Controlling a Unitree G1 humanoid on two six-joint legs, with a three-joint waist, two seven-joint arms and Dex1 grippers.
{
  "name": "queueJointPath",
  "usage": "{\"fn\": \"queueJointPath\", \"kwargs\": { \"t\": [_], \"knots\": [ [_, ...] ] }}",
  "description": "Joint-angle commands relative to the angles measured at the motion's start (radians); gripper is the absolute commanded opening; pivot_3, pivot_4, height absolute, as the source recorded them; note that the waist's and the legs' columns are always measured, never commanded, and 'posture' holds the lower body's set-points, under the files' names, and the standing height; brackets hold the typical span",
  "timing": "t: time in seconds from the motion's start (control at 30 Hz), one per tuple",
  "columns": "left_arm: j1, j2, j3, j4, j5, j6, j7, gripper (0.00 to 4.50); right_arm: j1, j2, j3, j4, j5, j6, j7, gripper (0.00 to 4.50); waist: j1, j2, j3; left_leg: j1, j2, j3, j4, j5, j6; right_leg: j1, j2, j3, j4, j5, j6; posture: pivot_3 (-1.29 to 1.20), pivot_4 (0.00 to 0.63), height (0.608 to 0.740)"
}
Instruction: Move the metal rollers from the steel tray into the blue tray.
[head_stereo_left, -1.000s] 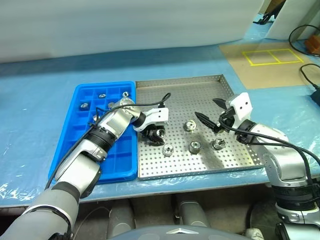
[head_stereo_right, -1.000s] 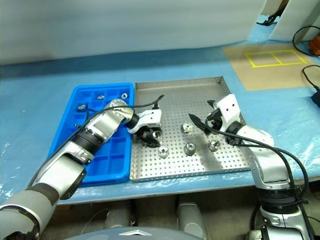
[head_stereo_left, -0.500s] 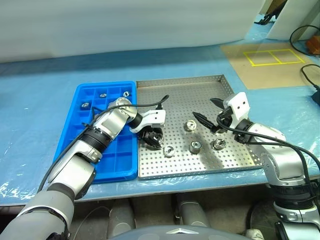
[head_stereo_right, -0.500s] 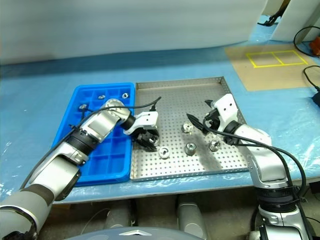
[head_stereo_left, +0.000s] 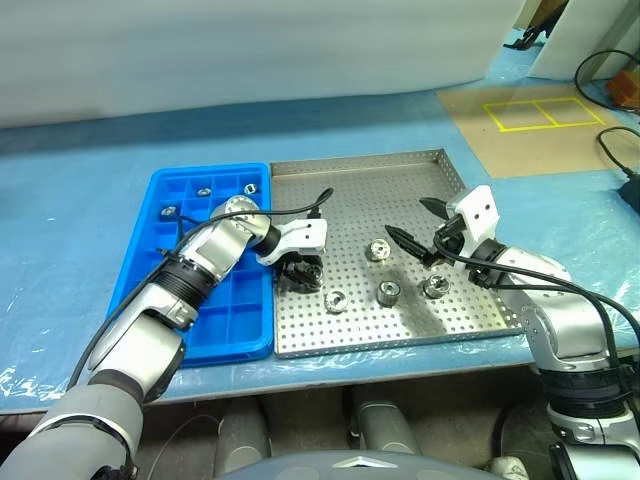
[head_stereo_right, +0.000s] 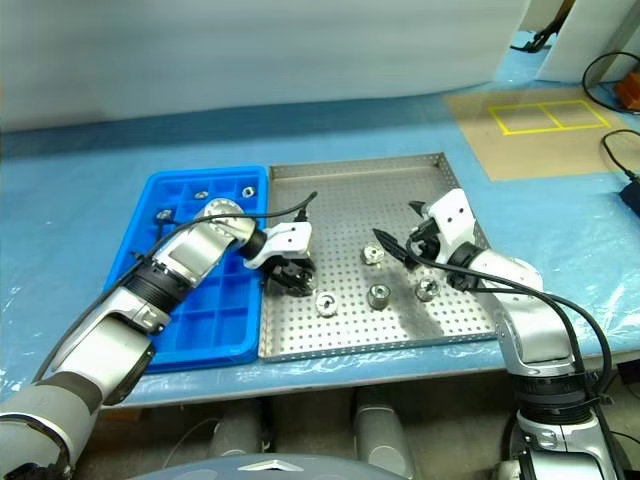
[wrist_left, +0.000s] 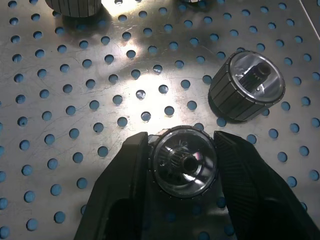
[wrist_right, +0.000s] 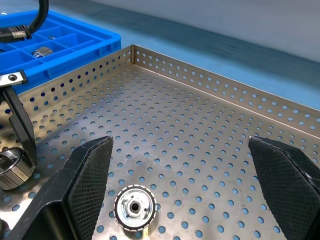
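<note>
- My left jaws (wrist_left: 182, 165) are pinched on one roller (wrist_left: 184, 161), a black finger pressed to each side of it, low over the steel tray (head_stereo_left: 400, 180) near its left edge.
- In my left wrist view a second roller (wrist_left: 246, 86) stands upright on the perforated metal just beside the one I grip, apart from my fingers.
- My right jaws (head_stereo_left: 418, 222) are spread wide and hold nothing; they hang over the right part of the steel tray.
- Between the spread right fingers, in my right wrist view, a roller (wrist_right: 134, 208) stands on the tray floor, touched by neither finger.
- Four loose rollers sit on the steel tray: one (head_stereo_left: 377, 250) near the middle, one (head_stereo_left: 336, 300) just right of my left jaws, one (head_stereo_left: 388, 292) further right, one (head_stereo_left: 436, 286) under my right wrist.
- The blue tray (head_stereo_left: 160, 240) lies against the steel tray's left side on the table (head_stereo_left: 60, 200); a few rollers (head_stereo_left: 204, 191) already rest in its far compartments.
</note>
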Motion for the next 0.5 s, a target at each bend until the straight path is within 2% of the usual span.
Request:
{"fn": "queueJointPath", "kwargs": {
  "t": [0.03, 0.23, 0.3, 0.5],
  "knots": [
    [0.018, 0.047, 0.059, -0.052, -0.037, 0.031, -0.004, 1.72, 0.002, 0.001, -0.013, -0.013, -0.004, -0.032, 0.006, 4.50, -0.006, 0.000, 0.000, 0.000, 0.000, 0.000, 0.000, 0.000, 0.000, 0.000, 0.000, 0.000, 0.000, 0.000, 0.000, -0.31, 0.150, 0.740],
    [0.045, 0.082, 0.342, -0.221, -0.299, 0.124, 0.037, 1.72, -0.035, -0.002, 0.003, 0.004, 0.005, -0.035, 0.036, 4.50, -0.009, 0.001, 0.001, -0.002, 0.000, 0.000, -0.001, 0.001, -0.001, -0.003, 0.000, -0.001, 0.000, 0.000, 0.000, -0.26, 0.150, 0.740],
    [0.065, 0.090, 0.381, -0.243, -0.326, 0.128, 0.063, 1.72, -0.062, -0.003, 0.015, 0.020, 0.003, -0.036, 0.054, 4.50, -0.007, 0.001, 0.001, -0.002, -0.001, 0.000, 0.000, 0.000, -0.001, -0.003, 0.000, -0.001, 0.000, 0.000, 0.000, -0.24, 0.150, 0.740],
    [0.203, 0.245, 0.501, -0.429, -0.416, 0.264, 0.094, 1.72, -0.286, 0.025, 0.114, 0.090, 0.066, -0.002, 0.224, 4.50, -0.006, 0.003, 0.002, -0.001, 0.001, 0.000, -0.001, 0.001, -0.001, -0.004, 0.000, -0.001, 0.002, 0.000, -0.001, -0.10, 0.150, 0.740]
  ]
}}
